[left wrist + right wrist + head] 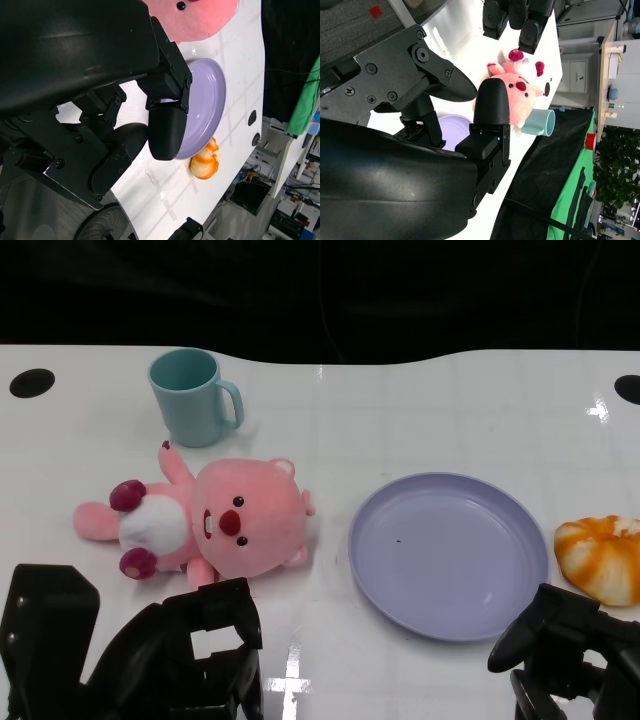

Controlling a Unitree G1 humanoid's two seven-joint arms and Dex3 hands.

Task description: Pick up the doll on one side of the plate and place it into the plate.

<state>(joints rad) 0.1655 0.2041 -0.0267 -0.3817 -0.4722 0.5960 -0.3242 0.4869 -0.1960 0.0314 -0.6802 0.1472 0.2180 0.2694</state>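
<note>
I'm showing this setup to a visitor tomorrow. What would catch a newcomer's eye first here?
Most likely the pink plush doll, lying on its back on the white table to the left of the empty lilac plate. Next, the teal mug standing behind the doll, and the orange-and-white bun-shaped toy at the plate's right. Both black robot hands sit empty at the near edge.

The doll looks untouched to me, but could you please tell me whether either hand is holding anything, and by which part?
Nothing is held. The left hand and right hand are both empty near the table's front edge, and the pink doll lies free beside the plate.
</note>
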